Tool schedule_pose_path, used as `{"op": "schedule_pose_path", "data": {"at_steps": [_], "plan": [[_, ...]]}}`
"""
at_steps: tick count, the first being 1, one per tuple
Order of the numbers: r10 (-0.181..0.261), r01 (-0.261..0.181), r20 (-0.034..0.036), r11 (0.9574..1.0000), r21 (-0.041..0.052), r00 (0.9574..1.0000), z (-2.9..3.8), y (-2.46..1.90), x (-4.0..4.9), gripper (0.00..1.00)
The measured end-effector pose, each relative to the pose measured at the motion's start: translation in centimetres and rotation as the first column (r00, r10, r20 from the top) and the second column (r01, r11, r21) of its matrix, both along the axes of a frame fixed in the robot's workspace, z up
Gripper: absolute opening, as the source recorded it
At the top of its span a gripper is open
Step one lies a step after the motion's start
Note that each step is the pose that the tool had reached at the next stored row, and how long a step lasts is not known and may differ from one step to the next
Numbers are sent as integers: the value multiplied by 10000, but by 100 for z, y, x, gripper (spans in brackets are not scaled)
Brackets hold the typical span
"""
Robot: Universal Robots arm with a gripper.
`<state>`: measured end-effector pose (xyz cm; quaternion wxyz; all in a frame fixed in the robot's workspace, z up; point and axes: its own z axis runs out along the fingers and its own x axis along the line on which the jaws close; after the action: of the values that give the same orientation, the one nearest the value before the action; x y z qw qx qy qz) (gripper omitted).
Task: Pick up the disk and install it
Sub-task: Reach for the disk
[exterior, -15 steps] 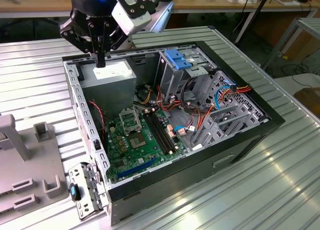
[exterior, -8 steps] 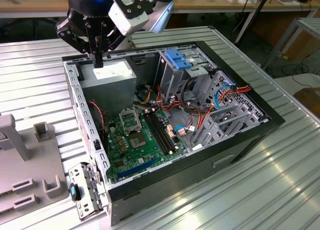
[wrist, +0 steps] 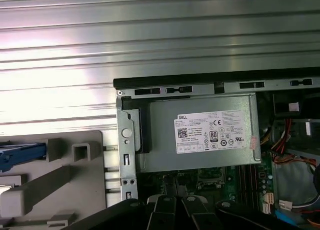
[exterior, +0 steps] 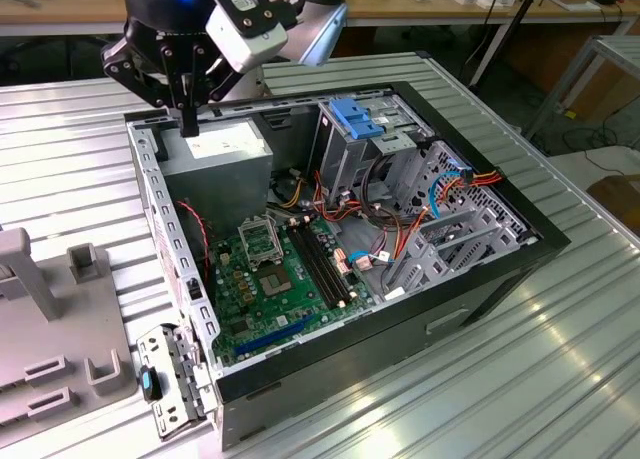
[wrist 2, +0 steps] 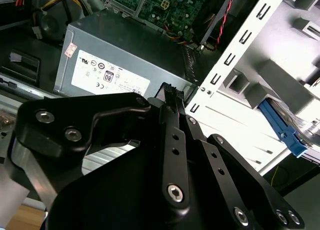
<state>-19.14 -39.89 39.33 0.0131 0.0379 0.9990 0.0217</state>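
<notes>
The disk [wrist: 22,155] shows as a bright blue carrier edge lying on a grey holder [wrist: 75,187] beside the open computer case. In the second wrist view the disk [wrist 2: 281,129] shows its blue frame with silver metal behind it. My gripper [exterior: 188,125] hangs over the case's rear corner, just above the grey power supply [exterior: 215,159], well away from the disk. Its fingertips [wrist 2: 171,93] meet with nothing between them, so it is shut and empty. In the first wrist view the gripper [wrist: 170,185] points down over the open case.
The open case [exterior: 520,249] lies on a ribbed metal table [exterior: 560,379]. A grey drive cage with a blue latch [exterior: 355,114] stands at the case's far side, next to cables and the motherboard [exterior: 280,279]. The grey holder [exterior: 50,329] sits at the exterior view's left.
</notes>
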Motion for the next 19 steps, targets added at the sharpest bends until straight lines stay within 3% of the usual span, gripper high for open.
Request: {"op": "schedule_pose_path", "data": {"at_steps": [19], "plan": [[0, 0, 0, 10000, 0, 10000, 0, 0, -176, 11]]}}
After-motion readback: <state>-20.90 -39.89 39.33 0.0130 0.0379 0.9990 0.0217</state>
